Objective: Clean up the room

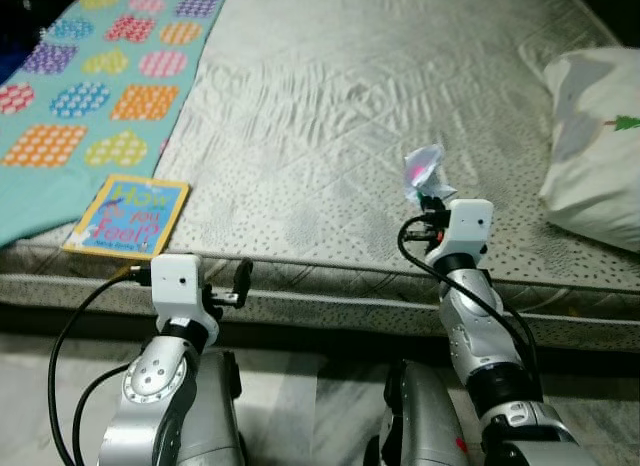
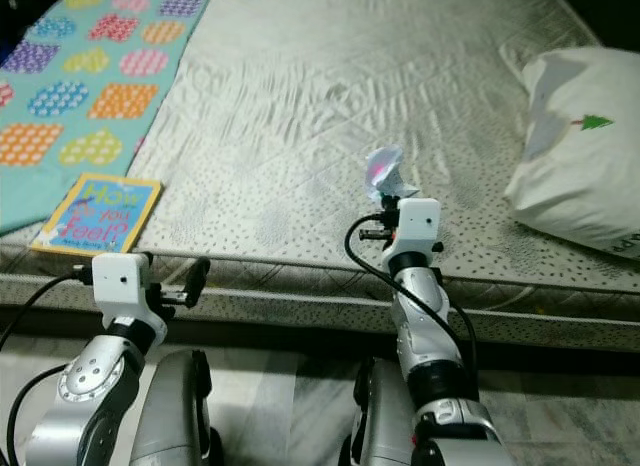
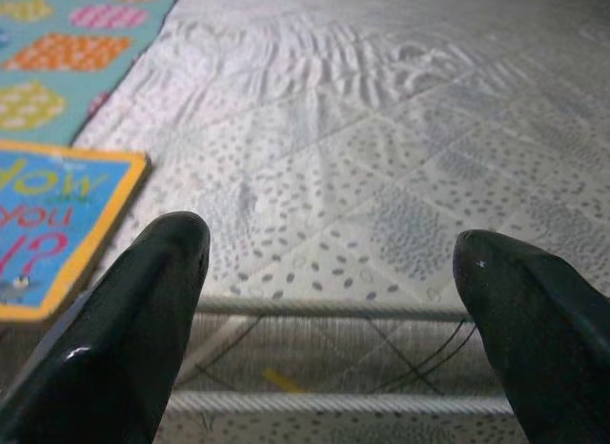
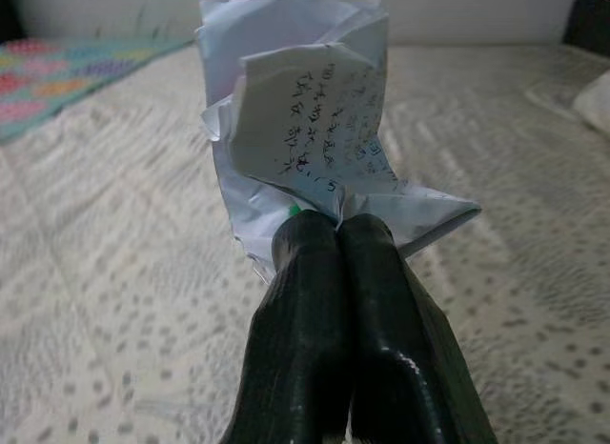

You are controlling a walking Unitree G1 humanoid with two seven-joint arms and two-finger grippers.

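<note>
My right gripper is raised over the near part of the mattress and is shut on a crumpled sheet of paper with handwriting on it. In the right wrist view the paper sticks up from between the two closed black fingers. My left gripper is open and holds nothing; it hovers just before the mattress's front edge, beside a yellow-edged children's book that lies on the bed near that edge.
A turquoise blanket with coloured dotted patches covers the bed's left side. A white pillow lies at the right. The mattress's front edge runs across just ahead of my arms, with pale floor below.
</note>
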